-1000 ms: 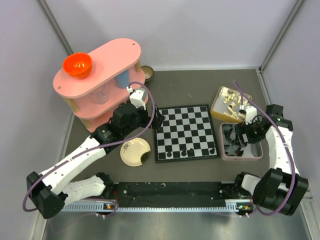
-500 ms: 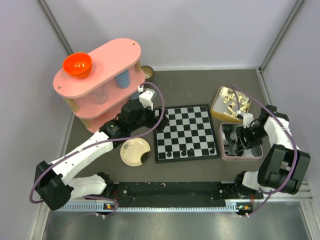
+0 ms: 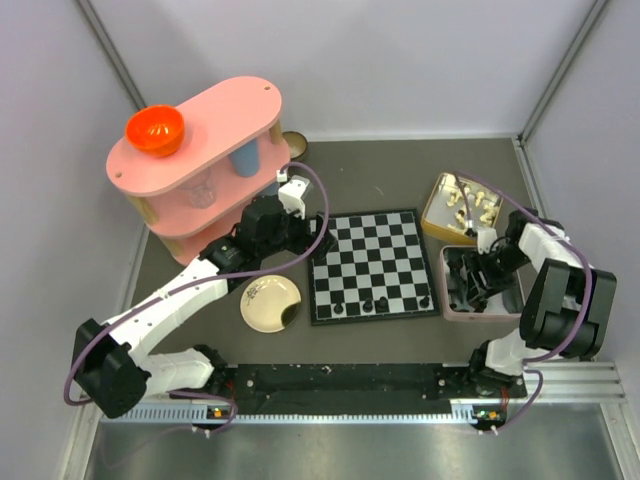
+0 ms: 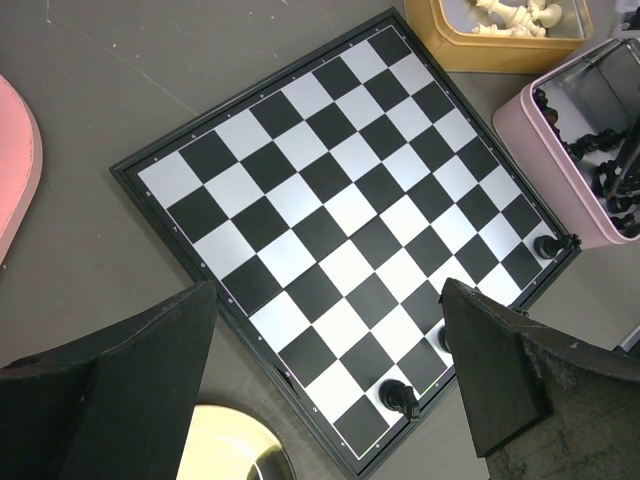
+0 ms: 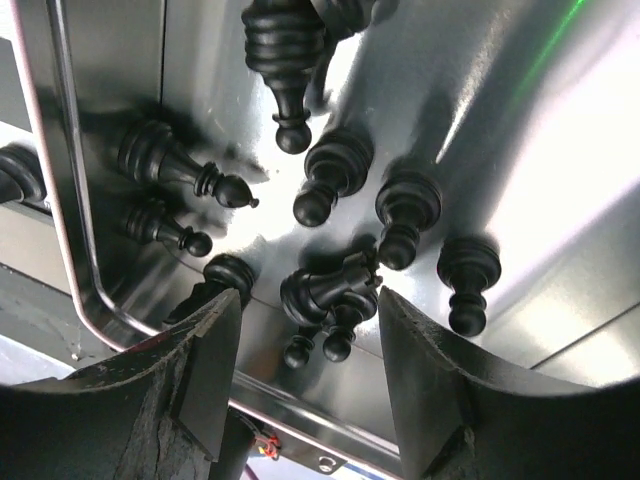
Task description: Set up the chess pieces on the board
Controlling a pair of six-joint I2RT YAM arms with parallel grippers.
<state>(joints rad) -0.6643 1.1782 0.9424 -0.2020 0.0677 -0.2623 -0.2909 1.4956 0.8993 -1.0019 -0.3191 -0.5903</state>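
1. While straddling a toppled glossy black knight [image 5: 325, 290] inside the pink metal tin [image 3: 480, 317] at right: right gripper [image 5: 307, 298] part-closed, grip impossible to tell.
2. Could snag the small black piece [image 5: 338, 340] touching it, or slip.
3. Left gripper [image 4: 325, 290] wide open, empty, above the black-and-white checked board [image 4: 300, 170] left of the tin.

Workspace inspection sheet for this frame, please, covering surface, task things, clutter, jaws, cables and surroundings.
Surface: dark table.
Job's things: board, few black pieces on near row; more in pink tin.
Clutter: cream plate, pink shelf, orange bowl, yellow box of cream pieces.
Grippers: left gripper jaws wide, empty, above board; right gripper jaws flank a lying piece in tin, grip unclear.
Cables: purple cables along both arms.
Surroundings: grey walls.
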